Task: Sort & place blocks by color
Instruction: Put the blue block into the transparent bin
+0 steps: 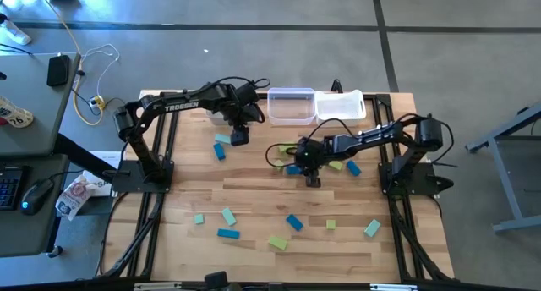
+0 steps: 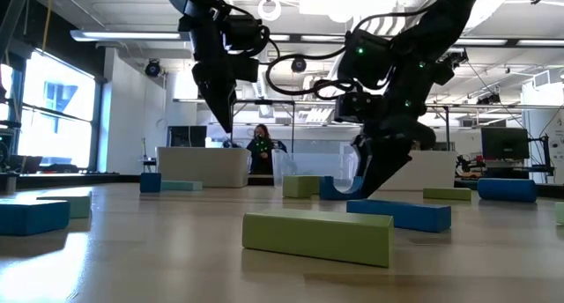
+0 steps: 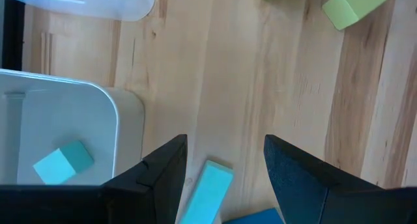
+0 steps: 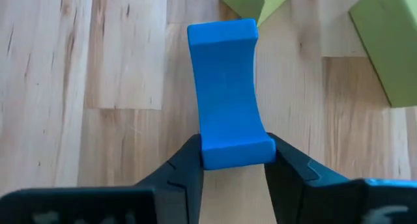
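Sorting has barely begun, by my reading: one teal cube (image 3: 63, 164) lies in the left bin (image 3: 107, 113), while most blocks lie loose across the table (image 1: 254, 198). The right gripper (image 4: 234, 160), mid-table, has its fingers pinched on a blue bar (image 4: 228, 94) (its sides bow inward). The left gripper (image 3: 225, 172) hovers beside its bin, fingers apart and empty, over a teal bar (image 3: 207, 193). Green blocks (image 4: 384, 42) crowd close by the blue bar; two far bins (image 1: 314, 105) wait.

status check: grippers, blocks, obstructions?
Right gripper shut on blue block, mid-table. Left gripper open above teal bar, beside left bin. Green blocks close by; nothing blocking.
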`<control>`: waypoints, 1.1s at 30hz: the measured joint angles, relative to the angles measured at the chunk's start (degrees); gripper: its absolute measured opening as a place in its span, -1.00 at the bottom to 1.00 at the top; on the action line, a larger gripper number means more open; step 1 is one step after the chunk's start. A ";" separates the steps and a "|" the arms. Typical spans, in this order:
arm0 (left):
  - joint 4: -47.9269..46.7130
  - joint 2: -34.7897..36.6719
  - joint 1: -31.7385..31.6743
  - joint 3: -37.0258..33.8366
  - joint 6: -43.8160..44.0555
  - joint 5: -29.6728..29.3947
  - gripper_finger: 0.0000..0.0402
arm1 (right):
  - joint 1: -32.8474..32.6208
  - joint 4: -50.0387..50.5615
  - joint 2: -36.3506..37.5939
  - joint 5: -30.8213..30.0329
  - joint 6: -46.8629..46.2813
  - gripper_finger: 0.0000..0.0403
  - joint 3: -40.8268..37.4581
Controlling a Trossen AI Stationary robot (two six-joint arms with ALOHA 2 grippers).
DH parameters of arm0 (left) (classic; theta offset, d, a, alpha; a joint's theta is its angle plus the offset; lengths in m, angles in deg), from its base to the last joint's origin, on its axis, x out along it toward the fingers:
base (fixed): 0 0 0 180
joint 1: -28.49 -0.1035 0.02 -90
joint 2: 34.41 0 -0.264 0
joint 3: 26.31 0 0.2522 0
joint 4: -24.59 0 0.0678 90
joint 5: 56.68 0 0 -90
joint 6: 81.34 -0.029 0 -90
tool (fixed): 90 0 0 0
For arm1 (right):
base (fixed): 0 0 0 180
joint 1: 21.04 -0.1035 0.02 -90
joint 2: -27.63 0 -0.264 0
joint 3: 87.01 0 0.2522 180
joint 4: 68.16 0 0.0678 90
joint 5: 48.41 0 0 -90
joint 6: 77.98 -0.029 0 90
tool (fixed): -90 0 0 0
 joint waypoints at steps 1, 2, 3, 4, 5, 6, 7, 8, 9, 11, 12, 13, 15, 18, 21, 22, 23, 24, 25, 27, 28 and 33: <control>0.00 0.00 0.00 0.00 0.30 0.00 -0.06 | -0.12 0.40 0.22 -0.02 -0.53 -0.47 -0.02; 0.00 0.00 0.00 0.00 0.55 0.00 -0.06 | -0.23 1.14 0.56 -0.04 -1.47 -0.47 -0.02; -0.04 0.00 0.00 0.00 1.13 0.00 -0.06 | -0.45 2.19 1.07 -0.06 -2.68 -0.47 -0.09; -0.12 0.00 0.00 0.00 1.58 0.00 -0.06 | -0.68 3.31 1.74 -0.07 -3.79 -0.47 -0.16; -0.32 0.00 0.06 0.00 1.85 0.00 -0.06 | -0.98 3.94 2.36 -0.24 -4.53 -0.47 -0.22; -0.65 0.00 0.16 0.00 1.90 0.00 -0.06 | -1.32 4.11 3.05 -0.94 -5.04 -0.47 -0.22; -0.92 0.00 0.25 -0.02 1.90 0.00 -0.06 | -1.69 4.21 3.94 -1.78 -5.10 -0.47 -0.22; -1.04 0.00 0.44 -0.02 1.91 0.00 -0.06 | -2.04 4.18 4.87 -2.91 -5.10 -0.47 -0.22; -1.05 -0.02 0.65 -0.02 1.90 0.00 -0.06 | -2.28 4.20 5.74 -4.07 -5.13 -0.47 -0.22; -1.06 -0.02 1.27 -0.02 1.90 0.00 -0.06 | -2.52 4.16 7.39 -6.26 -5.59 -0.47 -0.22; -1.05 -0.04 1.54 -0.02 1.90 0.02 -0.06 | -2.50 4.21 8.37 -7.51 -6.15 -0.47 -0.22; -1.05 -0.04 1.97 -0.02 1.90 0.02 -0.06 | -2.36 3.92 9.39 -9.03 -6.73 -0.47 -0.22; -1.05 -0.04 2.81 -0.02 1.90 0.04 -0.06 | -1.91 3.77 11.23 -12.76 -7.82 -0.47 -0.19; -1.05 -0.04 4.17 -0.02 1.90 0.04 -0.06 | -0.77 3.18 13.83 -18.66 -9.00 -0.47 -0.19; -0.84 -0.04 5.40 -0.02 1.90 0.04 -0.06 | 1.21 1.07 15.60 -24.50 -8.83 -0.47 -0.19; -0.80 -0.04 5.76 -0.02 1.90 0.04 -0.06 | 2.10 -0.02 15.98 -25.85 -8.68 -0.47 -0.19; -0.81 -0.04 6.12 -0.02 1.90 0.07 -0.06 | 3.00 -1.86 16.14 -27.02 -8.40 -0.47 -0.19; -0.76 -0.04 6.44 -0.02 1.90 0.04 -0.06 | 3.99 -4.05 16.15 -27.46 -7.68 -0.47 -0.16; -0.74 -0.04 6.74 -0.02 1.90 0.04 -0.06 | 5.06 -5.74 16.15 -27.48 -7.07 -0.47 -0.15; -0.74 -0.04 7.32 -0.02 1.90 0.04 -0.06 | 7.16 -9.76 15.88 -27.52 -5.68 -0.47 -0.15; -0.72 -0.04 7.59 -0.02 1.90 0.04 -0.06 | 8.17 -11.77 15.70 -27.47 -5.41 -0.47 -0.15; -0.63 -0.04 8.85 -0.02 1.90 0.04 -0.06 | 13.49 -19.20 15.27 -27.47 -4.45 -0.46 -0.15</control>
